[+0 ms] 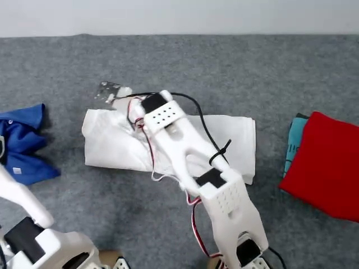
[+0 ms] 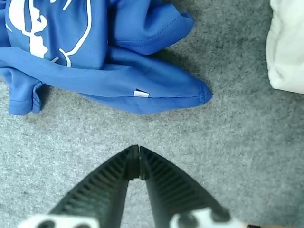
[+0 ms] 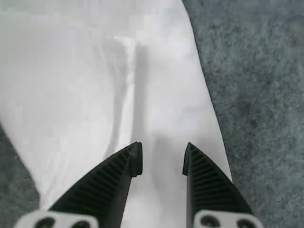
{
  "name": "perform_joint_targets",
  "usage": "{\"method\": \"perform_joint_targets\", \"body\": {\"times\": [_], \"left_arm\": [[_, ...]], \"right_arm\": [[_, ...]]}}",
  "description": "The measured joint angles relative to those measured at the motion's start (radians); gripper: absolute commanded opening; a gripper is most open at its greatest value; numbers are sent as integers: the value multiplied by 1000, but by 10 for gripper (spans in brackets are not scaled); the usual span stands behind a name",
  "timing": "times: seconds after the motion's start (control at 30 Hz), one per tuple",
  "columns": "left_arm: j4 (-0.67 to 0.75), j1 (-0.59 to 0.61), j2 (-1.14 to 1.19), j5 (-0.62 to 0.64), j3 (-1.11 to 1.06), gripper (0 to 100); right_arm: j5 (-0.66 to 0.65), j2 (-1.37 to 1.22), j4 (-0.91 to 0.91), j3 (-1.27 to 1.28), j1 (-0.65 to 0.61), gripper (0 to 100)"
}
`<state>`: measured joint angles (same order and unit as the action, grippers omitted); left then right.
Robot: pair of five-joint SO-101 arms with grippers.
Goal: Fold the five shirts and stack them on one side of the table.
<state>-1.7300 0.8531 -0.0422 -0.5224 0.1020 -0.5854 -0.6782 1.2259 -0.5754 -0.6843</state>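
Observation:
A white shirt (image 1: pixel 235 140) lies partly folded in the middle of the grey table; in the right wrist view it is a smooth white cloth (image 3: pixel 95 85) under the fingers. My right gripper (image 3: pixel 162 159) hovers open just over that cloth near its edge, with nothing between its fingers. In the high view the right arm (image 1: pixel 185 145) stretches across the shirt toward its far left corner. A crumpled blue shirt (image 1: pixel 22 145) with a white print (image 2: pixel 71 42) lies at the table's left edge. My left gripper (image 2: pixel 139 164) is shut and empty over bare table, short of the blue shirt.
A folded red shirt (image 1: pixel 328 165) rests on a teal one (image 1: pixel 293 140) at the right edge of the table. The left arm's base (image 1: pixel 39 238) stands at the front left. Grey carpet-like table cover (image 1: pixel 224 67) lies open at the back.

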Motion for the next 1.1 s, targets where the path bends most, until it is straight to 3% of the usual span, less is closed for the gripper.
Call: {"method": "perform_joint_targets", "body": {"times": [0.27,0.63,1.1], "left_arm": [[0,-6,0,0,0,7],[0,-28,0,0,0,7],[0,-28,0,0,0,7]], "right_arm": [[-2,55,226,-2,-117,11],[21,-106,258,-2,9,10],[60,-9,400,-132,-26,11]]}}
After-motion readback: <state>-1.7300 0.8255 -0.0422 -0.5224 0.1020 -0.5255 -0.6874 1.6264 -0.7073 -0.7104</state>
